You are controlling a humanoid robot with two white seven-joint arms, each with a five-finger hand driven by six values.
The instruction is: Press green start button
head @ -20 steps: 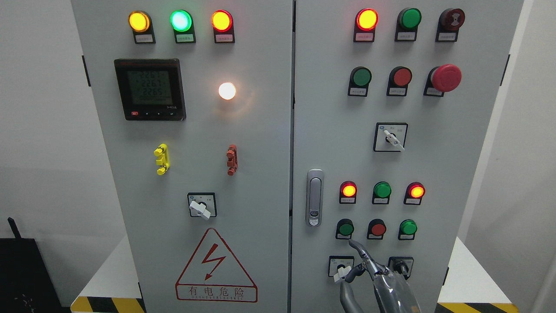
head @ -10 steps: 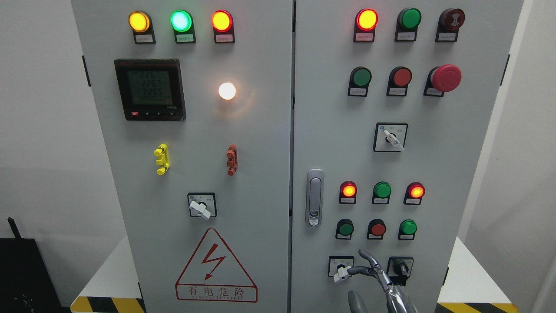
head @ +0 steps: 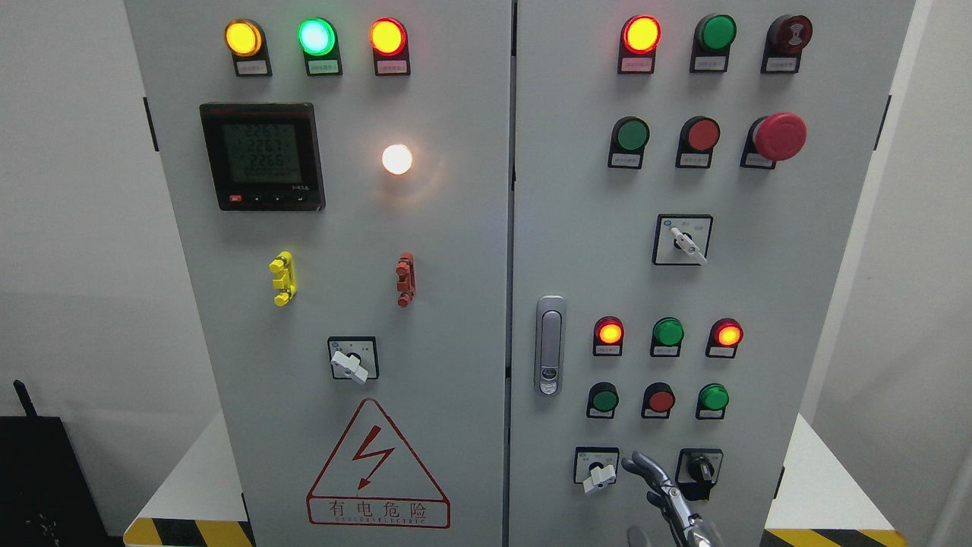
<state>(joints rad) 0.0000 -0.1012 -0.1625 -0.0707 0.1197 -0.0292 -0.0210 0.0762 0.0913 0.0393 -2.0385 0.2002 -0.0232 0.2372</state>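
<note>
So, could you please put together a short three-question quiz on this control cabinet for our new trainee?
1. True or false: the right hand is pressing a green button.
2. What colour is the lit middle lamp in the top row of the left door? A yellow, B green, C red.
3. Fill in: the right hand shows between the white-handled switch and the ___-knobbed switch.
Key: 1 false, it is below the nearest green button and apart from it; 2 B; 3 black.
</note>
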